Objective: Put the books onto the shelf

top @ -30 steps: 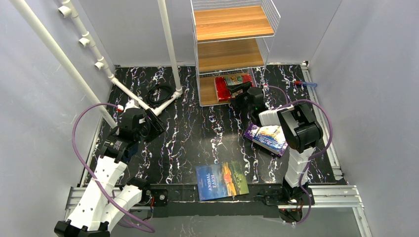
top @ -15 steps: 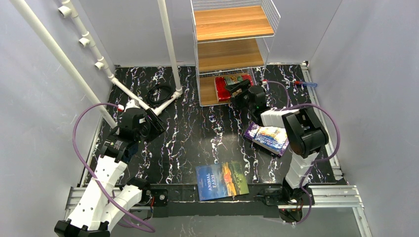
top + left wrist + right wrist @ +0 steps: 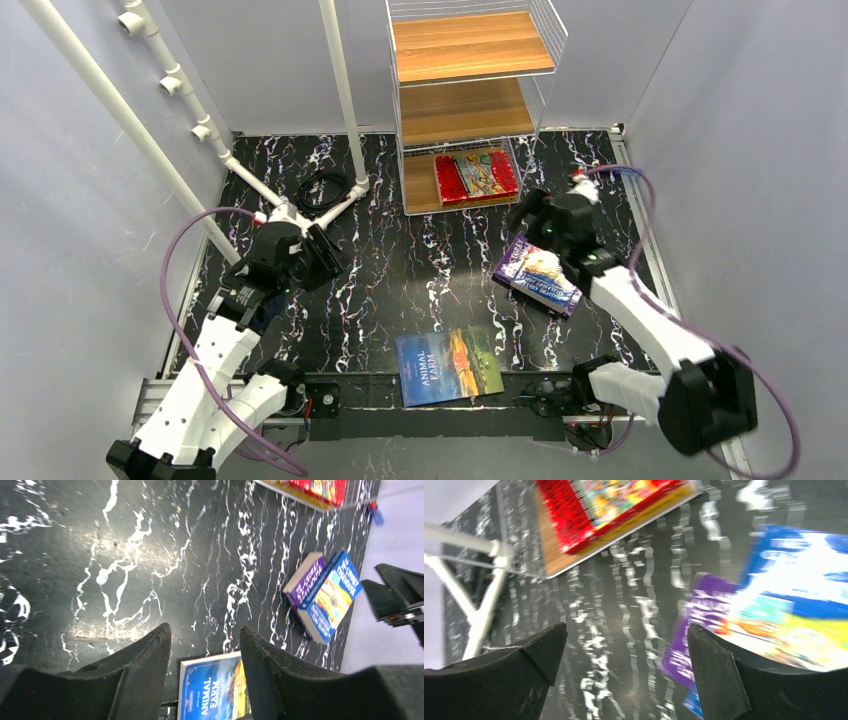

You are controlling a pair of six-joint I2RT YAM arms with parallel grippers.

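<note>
left tool (image 3: 204, 630): set at a middling gap, nothing held between the fingers; bare counter (image 3: 400, 270) is seen below it, at the centre left of the overhead view.
right tool (image 3: 624, 628): spread wide, nothing held; it is seen at the centre right of the overhead view.
red book (image 3: 476, 175): laid flat on the lowest board of the shelf (image 3: 465, 112), at the top centre of the overhead view; in the right wrist view it is shown at the top of the frame, well apart from the fingertips.
blue cartoon book (image 3: 548, 270): laid on the purple book (image 3: 305, 577), both on the counter; the pair is found just below the right tool in the overhead view and fills the right side of the right wrist view, beside the right-hand finger.
Animal Farm book (image 3: 448, 366): laid flat at the bottom centre of the overhead view; its upper edge is seen between the fingers at the bottom of the left wrist view.
writing: "ANIMAL FARM" is read on the landscape cover; the lettering on the stacked pair cannot be made out.
</note>
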